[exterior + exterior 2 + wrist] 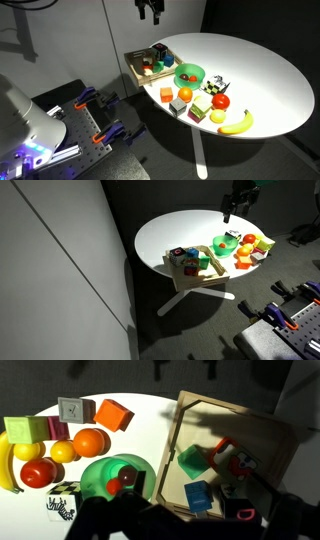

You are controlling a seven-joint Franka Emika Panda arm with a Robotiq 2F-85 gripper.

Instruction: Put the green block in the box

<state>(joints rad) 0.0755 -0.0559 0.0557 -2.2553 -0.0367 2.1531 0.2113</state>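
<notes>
The green block (190, 460) lies inside the light-wood box (172, 450) near its left wall, tilted, as the wrist view shows. Beside it in the box are a blue block (198, 495) and a red-and-white toy (232, 458). The box stands at the table's edge in both exterior views (134, 66) (212, 275). My gripper (150, 11) hangs high above the table behind the box, open and empty. It also shows in an exterior view (238, 194). In the wrist view its dark fingers (195, 522) frame the bottom edge.
A round green bowl (105, 475) (189, 74) holding a small red thing sits next to the box. Beyond it lie an orange block (113, 415), a pale yellow-green block (25, 430), oranges (90, 442), a tomato (38, 472) and a banana (236, 123). The round white table (260, 70) drops off on all sides.
</notes>
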